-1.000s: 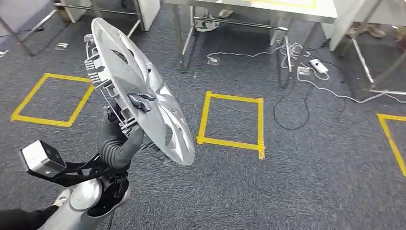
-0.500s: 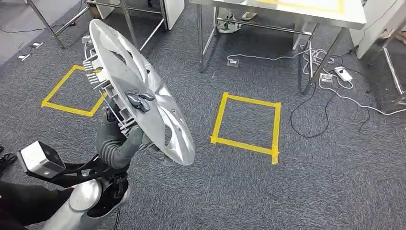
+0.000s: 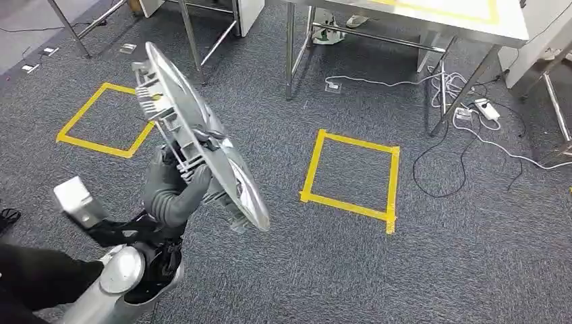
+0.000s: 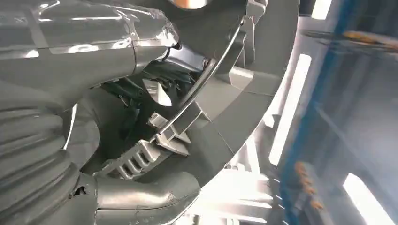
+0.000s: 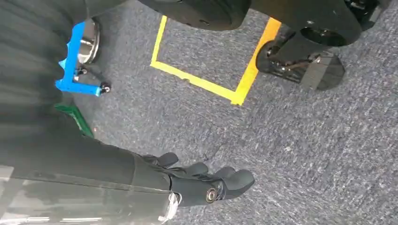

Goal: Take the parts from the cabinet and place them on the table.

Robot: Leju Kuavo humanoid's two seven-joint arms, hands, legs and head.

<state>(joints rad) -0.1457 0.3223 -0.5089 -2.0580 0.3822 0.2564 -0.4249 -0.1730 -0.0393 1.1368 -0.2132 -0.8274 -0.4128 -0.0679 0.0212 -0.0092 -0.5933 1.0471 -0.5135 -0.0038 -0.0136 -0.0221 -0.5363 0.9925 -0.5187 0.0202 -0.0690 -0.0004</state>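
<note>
While my left hand (image 3: 177,192) grips the hubcap (image 3: 202,138) by its rim at about nine o'clock, the cap has tipped more edge-on than a second ago. The table (image 3: 432,13) at one o'clock has swung right in my view, so I judge I'm turning left. My right hand (image 5: 206,183) hangs empty, fingers loosely curled.
</note>
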